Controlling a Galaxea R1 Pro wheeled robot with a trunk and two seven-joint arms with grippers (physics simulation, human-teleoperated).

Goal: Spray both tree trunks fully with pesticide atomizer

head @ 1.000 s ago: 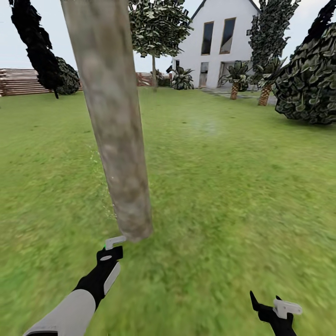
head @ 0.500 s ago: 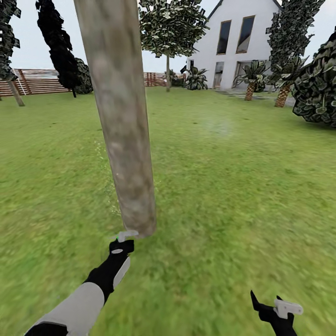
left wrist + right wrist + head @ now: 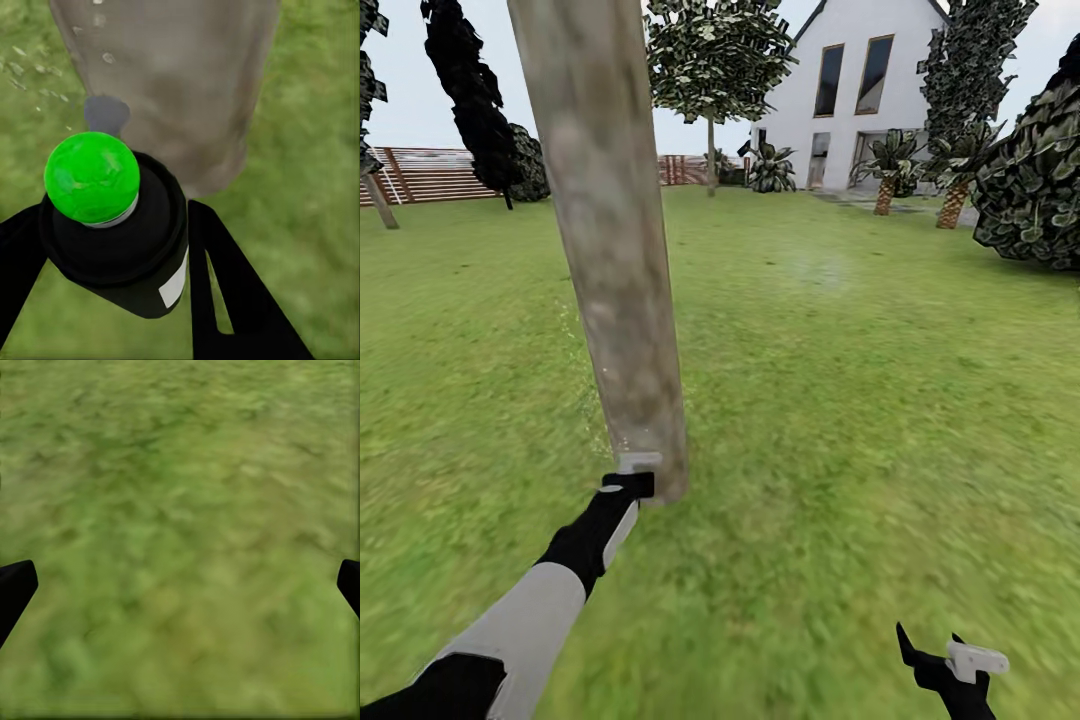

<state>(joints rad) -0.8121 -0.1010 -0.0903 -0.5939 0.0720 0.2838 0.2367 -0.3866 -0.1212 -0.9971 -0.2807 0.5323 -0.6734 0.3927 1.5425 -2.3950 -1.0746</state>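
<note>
A thick, mottled grey-beige tree trunk [image 3: 615, 250] rises from the grass right in front of me. My left gripper [image 3: 628, 486] is stretched out to its base and is shut on the pesticide atomizer [image 3: 637, 463], and the gripper's whitish part almost touches the bark. In the left wrist view the atomizer [image 3: 112, 225] is a dark bottle with a green top, clamped between black fingers [image 3: 225, 285], facing the trunk [image 3: 180, 82]. Pale droplets speckle the bark. A second tree [image 3: 710, 60] stands far back near the house. My right gripper [image 3: 950, 665] hangs open over grass [image 3: 180, 510].
Lawn [image 3: 860, 380] stretches all around. A white house [image 3: 850, 90] stands at the back right, with palms [image 3: 885, 170] and a big dark bush [image 3: 1030, 180] before it. A brown slatted fence [image 3: 430, 175] runs along the back left.
The head view has swung a little sideways and back. My left arm has reached forward, bringing the atomizer closer to the base of the trunk. The right gripper has stayed put.
</note>
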